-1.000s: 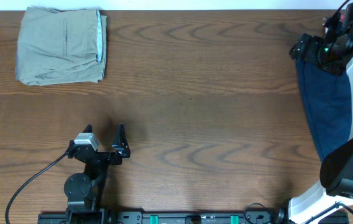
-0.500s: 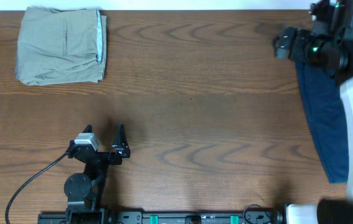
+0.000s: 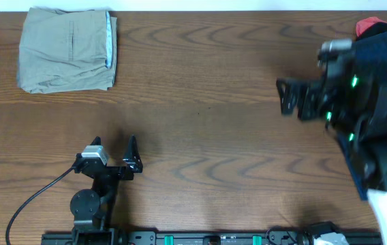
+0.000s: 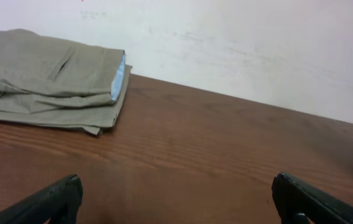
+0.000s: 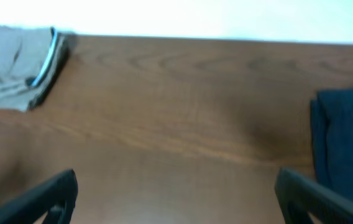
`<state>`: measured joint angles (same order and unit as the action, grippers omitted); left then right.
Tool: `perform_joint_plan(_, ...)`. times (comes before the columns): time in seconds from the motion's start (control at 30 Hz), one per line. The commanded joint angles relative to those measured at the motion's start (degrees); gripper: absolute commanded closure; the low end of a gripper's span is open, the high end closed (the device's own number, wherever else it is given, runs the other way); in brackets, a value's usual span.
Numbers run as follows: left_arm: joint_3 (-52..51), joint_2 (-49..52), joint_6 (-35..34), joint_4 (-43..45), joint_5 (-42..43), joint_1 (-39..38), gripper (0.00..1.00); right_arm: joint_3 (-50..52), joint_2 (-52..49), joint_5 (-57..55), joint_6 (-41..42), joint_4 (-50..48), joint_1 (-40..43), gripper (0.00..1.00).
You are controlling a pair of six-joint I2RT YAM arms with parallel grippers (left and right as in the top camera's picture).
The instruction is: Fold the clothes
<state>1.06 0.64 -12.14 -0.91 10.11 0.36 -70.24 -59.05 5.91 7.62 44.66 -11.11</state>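
Note:
The pale khaki shorts (image 3: 67,49) lie folded at the table's far left corner, with the light blue waistband on their right edge. They also show in the left wrist view (image 4: 46,78) and, blurred, in the right wrist view (image 5: 18,65). My left gripper (image 3: 115,145) is open and empty near the front left, well short of the shorts; its fingers frame bare wood (image 4: 179,199). My right gripper (image 3: 283,99) is open and empty over the table's right half, pointing toward the far side.
Navy blue shorts (image 3: 377,61) lie along the right edge, partly under my right arm, and show in the right wrist view (image 5: 347,143). Something red (image 3: 367,26) sits at the far right corner. A white wall runs behind the table.
My right arm has swung from the far right corner leftward and nearer, out over the table. The left arm and the khaki shorts have not moved.

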Motion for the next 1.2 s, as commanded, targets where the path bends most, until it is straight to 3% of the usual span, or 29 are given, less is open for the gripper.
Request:
perform_joint_plan(0.0, -0.83, -0.35, 0.55, -2.1, 0.79, 0.26, 0.02, 13.9, 8.79, -0.98, -0.85, -6.73, -0.02, 0.01)
perform_joint_plan(0.23, -0.83, -0.35, 0.55, -2.1, 0.79, 0.26, 0.02, 44.76, 31.87, 0.52, -0.83, -26.01, 1.66, 0.01)
perform_joint_plan(0.43, -0.83, -0.35, 0.55, -2.1, 0.79, 0.26, 0.02, 59.6, 46.64, 1.62, -0.79, -35.01, 3.76, 0.01)
perform_joint_plan(0.9, -0.83, -0.35, 0.55, -2.1, 0.79, 0.26, 0.02, 68.24, 58.9, -2.14, 0.39, -37.97, 11.28, 0.01)
perform_joint_plan(1.17, -0.83, -0.35, 0.55, -2.1, 0.79, 0.26, 0.02, 69.94, 58.77, -4.22, 3.02, -40.52, 13.49, 0.01)
